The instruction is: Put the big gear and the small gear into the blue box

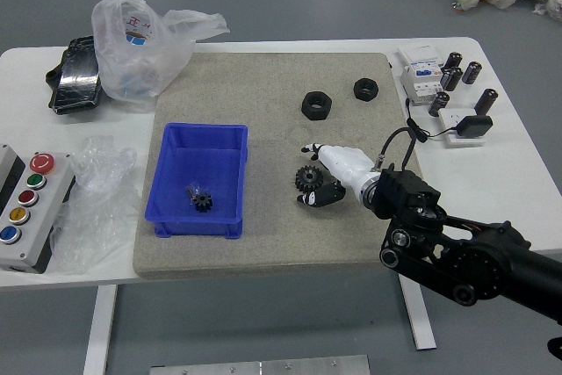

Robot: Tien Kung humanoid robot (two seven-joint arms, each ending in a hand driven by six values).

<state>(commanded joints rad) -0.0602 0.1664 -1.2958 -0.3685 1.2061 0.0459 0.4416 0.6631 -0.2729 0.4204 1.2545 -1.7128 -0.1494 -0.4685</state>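
Note:
My right hand (303, 174) reaches in from the right, low over the mat, its fingers apart around the right side of a dark toothed gear (308, 178). Fingertips lie above and below that gear, and I cannot tell whether they touch it. The blue box (197, 133) stands left of the gear, and a smaller dark gear (203, 203) lies inside it beside a clear bit of plastic. My left hand is out of view.
Two black nuts, one larger (316, 105) and one smaller (366, 90), lie behind the hand on the grey mat (255, 252). A button panel (35, 208) and plastic bags (140, 50) are at the left; black cylinders (487, 101) stand at the right.

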